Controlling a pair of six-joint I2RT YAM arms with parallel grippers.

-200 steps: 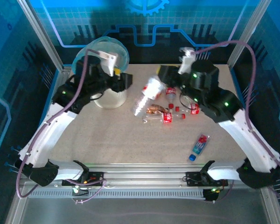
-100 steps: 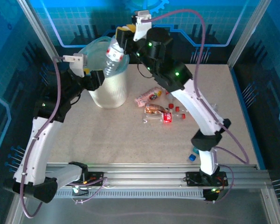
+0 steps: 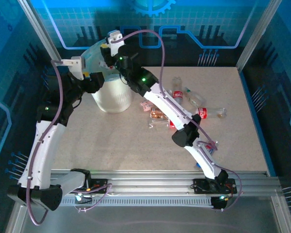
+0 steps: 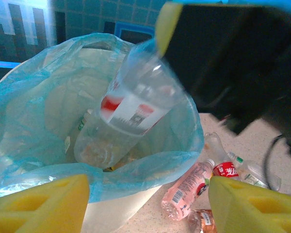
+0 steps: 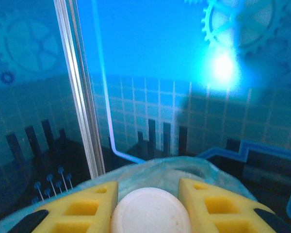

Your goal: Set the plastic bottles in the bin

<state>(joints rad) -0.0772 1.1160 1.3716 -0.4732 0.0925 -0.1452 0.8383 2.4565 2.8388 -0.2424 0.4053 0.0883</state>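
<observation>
The bin (image 3: 114,97), a white ribbed bucket lined with a blue bag (image 4: 150,167), stands at the back left. My right gripper (image 3: 108,52) reaches over it, shut on a clear plastic bottle (image 4: 128,114) with a red and white label. This bottle hangs tilted, base down, inside the bin's mouth. Its white cap (image 5: 150,212) sits between the yellow fingers (image 5: 85,208). My left gripper (image 3: 100,80) is open at the bin's left side with nothing held. Several bottles lie on the table, among them a pink one (image 4: 186,189) and a red-labelled one (image 3: 203,112).
A blue-labelled bottle (image 3: 209,145) lies near the front right, partly behind the right arm. That arm stretches diagonally across the table from its base (image 3: 211,184). Blue panels and metal posts (image 3: 39,34) wall in the table. A brown bottle (image 3: 158,115) lies mid-table.
The right arm has swung further left and carried its bottle down into the bin's mouth. Bottles at the back right have come into view. The left arm has moved left.
</observation>
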